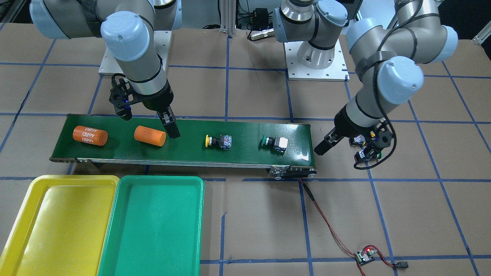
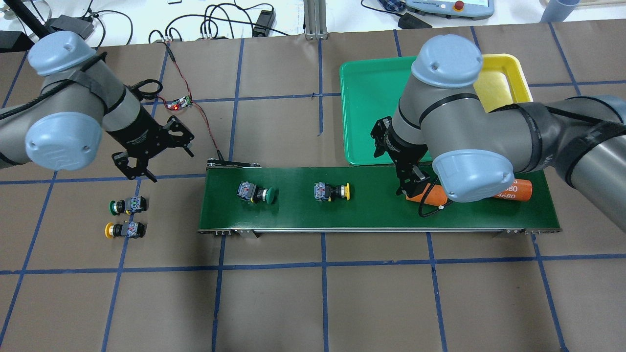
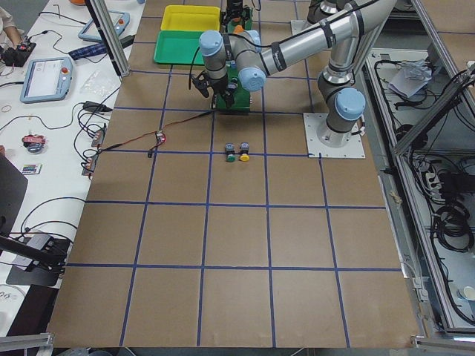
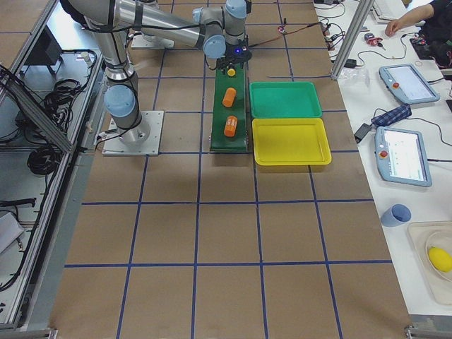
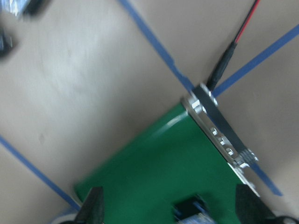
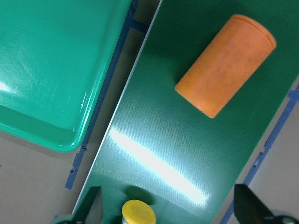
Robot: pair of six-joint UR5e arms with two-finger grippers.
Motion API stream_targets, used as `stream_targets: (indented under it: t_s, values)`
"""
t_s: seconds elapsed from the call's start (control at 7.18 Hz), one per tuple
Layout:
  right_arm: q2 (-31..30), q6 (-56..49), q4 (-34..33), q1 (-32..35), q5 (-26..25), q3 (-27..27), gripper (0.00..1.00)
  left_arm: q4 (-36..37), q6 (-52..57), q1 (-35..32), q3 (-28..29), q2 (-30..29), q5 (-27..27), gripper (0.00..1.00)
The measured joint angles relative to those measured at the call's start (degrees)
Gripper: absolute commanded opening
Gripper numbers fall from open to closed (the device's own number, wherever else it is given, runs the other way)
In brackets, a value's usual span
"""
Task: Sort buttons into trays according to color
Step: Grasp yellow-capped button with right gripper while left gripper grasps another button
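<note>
Left gripper (image 2: 183, 142) hangs spread and empty near two buttons (image 2: 128, 205) on the tabletop (image 2: 293, 293). On the belt (image 2: 371, 215) lie a green button (image 2: 257, 193) and a yellow button (image 2: 331, 191); the right gripper (image 2: 410, 188), spread and empty, hovers at an orange cylinder (image 6: 224, 65) and might pinch that instead

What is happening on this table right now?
Two robot arms are sorting buttons by color, but nothing is sorted yet: the yellow tray and green tray are both empty. A yellow button and a green button lie on the conveyor belt with two orange cylinders; another green button and another yellow button sit on the table. Both the left claw and the right claw are open and hold nothing.
</note>
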Motion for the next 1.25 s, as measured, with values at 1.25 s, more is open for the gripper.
stream_targets:
  t_s: [1.25]
  values:
    - [5.7,13.1,-3.7,3.8,0.6,0.3,1.00,21.7,71.7,10.5,-11.9,-7.8,8.6,1.00]
